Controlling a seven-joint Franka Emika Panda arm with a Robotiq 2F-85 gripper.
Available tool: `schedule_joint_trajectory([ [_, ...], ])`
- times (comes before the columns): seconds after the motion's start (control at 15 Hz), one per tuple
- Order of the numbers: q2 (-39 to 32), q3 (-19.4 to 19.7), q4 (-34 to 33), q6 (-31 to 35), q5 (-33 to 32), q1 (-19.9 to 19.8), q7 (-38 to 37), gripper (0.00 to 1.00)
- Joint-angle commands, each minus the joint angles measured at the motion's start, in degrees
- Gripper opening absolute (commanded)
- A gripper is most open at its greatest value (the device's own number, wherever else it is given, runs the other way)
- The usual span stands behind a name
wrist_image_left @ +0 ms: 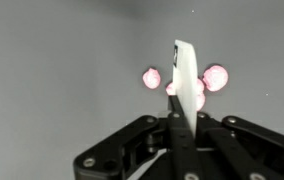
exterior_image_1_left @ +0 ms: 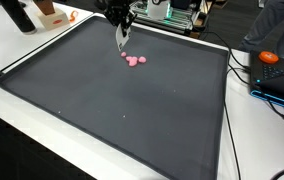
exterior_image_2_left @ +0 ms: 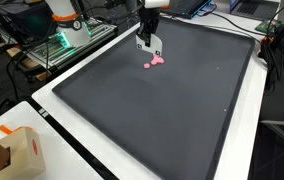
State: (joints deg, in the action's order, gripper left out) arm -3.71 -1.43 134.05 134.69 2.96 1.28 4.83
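The black two-fingered tool [wrist_image_left: 185,118] is clenching a thin flat white strip [wrist_image_left: 185,68] edge-on between its fingers, and the strip is pointing straight at a cluster of small rounded pink lumps [wrist_image_left: 215,77], which are showing on either side of it in the wrist view. In both exterior views the tool [exterior_image_1_left: 119,28] [exterior_image_2_left: 149,33] is hanging just above the cluster [exterior_image_1_left: 133,60] [exterior_image_2_left: 155,62], with the strip's free end [exterior_image_1_left: 120,40] [exterior_image_2_left: 148,46] reaching down just beside the lumps; whether it is touching them I cannot tell. The lumps are lying close together, some touching, on the dark grey rectangular mat [exterior_image_1_left: 112,110] [exterior_image_2_left: 172,110] that is spreading out under the cluster on all sides. So the strip seems to be already in hand and brought up to the cluster, while the lumps appear to be lying unlifted and unscattered. The white tabletop [exterior_image_2_left: 77,150] is carrying the mat, and a brown cardboard box [exterior_image_2_left: 20,150] is standing well apart from the cluster.
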Motion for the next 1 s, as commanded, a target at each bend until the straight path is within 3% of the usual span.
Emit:
schedule_joint_trajectory([
  [0.0, 5.5, -1.4, 1.9, -3.2, -4.7, 1.8, -3.7, 0.01],
  [0.73, 13.0, -6.4, -0.8, -10.6, -5.8, 5.2, -5.1, 0.01],
  [0.93, 11.9, -5.9, -1.1, -8.9, -4.6, 5.0, -3.9, 0.04],
])
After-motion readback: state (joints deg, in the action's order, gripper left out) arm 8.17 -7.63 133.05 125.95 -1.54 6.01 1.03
